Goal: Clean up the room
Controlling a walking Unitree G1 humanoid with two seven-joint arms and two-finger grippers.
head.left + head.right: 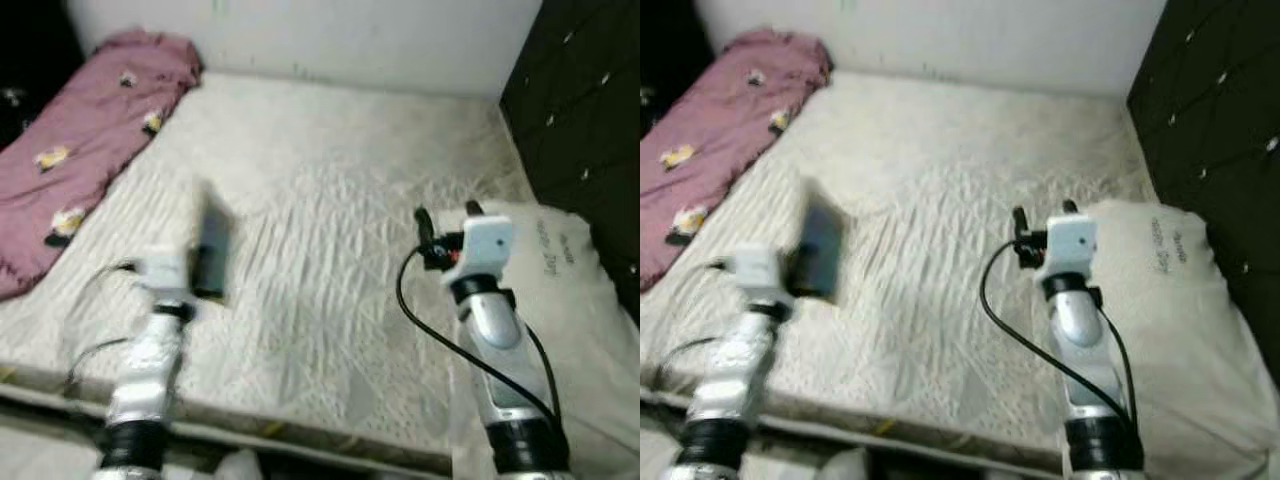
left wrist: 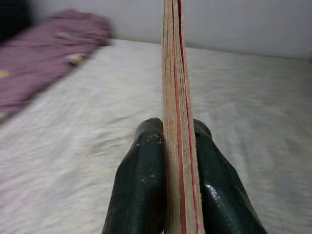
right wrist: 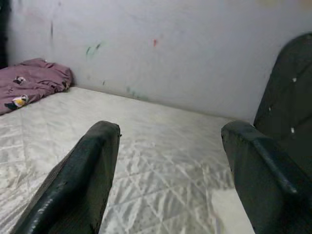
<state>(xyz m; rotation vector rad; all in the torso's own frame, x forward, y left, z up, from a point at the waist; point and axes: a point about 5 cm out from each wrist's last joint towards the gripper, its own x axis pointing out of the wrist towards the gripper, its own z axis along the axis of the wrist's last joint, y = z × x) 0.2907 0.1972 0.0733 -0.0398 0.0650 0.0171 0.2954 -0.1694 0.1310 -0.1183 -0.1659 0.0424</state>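
Two silver arms sit closest to the head cam, both reaching over the pale quilted mattress point(image 1: 330, 250). Left gripper point(image 1: 205, 262), above the mattress's near-left part, holds a flat dark book-like object point(image 1: 211, 250) upright, blurred. Right gripper point(image 1: 446, 215) hovers over the mattress's right side, just beside a white pillow w/ faint print point(image 1: 570, 290) lying along the mattress's right edge. Crumpled maroon blanket w/ yellow-white motifs point(image 1: 80, 150) is bunched along the mattress's far-left edge. Dark tufted headboard point(image 1: 585, 110) stands past the pillow; white wall point(image 1: 350, 40) runs behind the mattress's far edge.

Right eye: same scene, nothing extra.

Left wrist: two black fingers point(image 2: 141, 190) are pressed on either side of a thin tan slab w/ red stripe point(image 2: 175, 122), seen edge-on, likely the same object as in the head views. Mattress beyond it, maroon blanket at far corner.

Right wrist: black fingers point(image 3: 83, 180) spread wide, nothing between them; mattress, wall w/ small paint marks, headboard beyond.

Progress, judging only from this: one item is picked up but not yet put away, so cleanup looks early-to-mid. Blanket is unfolded, pillow maybe needs straightening. Nothing blocks either arm; no drop-off spot for the held object is visible, so dest. unknown.
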